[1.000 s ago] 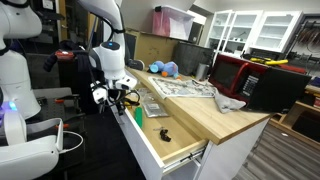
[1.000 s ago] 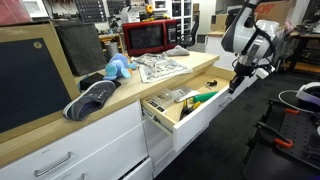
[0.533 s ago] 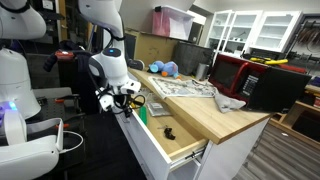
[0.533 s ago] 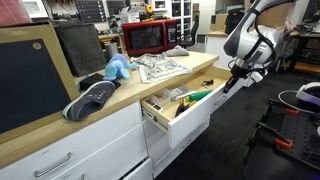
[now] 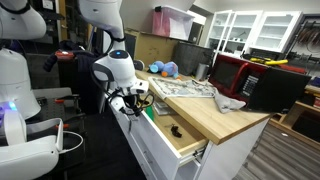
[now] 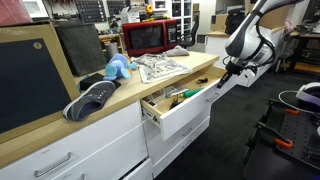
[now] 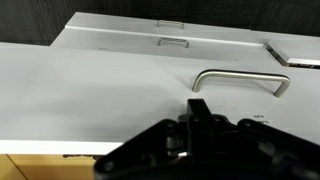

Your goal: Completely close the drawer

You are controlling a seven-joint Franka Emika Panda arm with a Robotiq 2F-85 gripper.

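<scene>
Pushed further in than a moment ago, the drawer (image 6: 185, 114) is sitting partly open under the wooden counter (image 5: 222, 118). The claw (image 7: 198, 106), fingers pinched narrow and holding nothing, is pressing against the white front near the metal handle (image 7: 240, 78).

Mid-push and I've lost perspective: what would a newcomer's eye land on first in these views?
First, the part-open drawer jutting out under the wooden counter, its inside cluttered, with the claw at the far end of its white front. After that, the red microwave at the back of the counter and the blue plush toy lying nearer the camera.
</scene>
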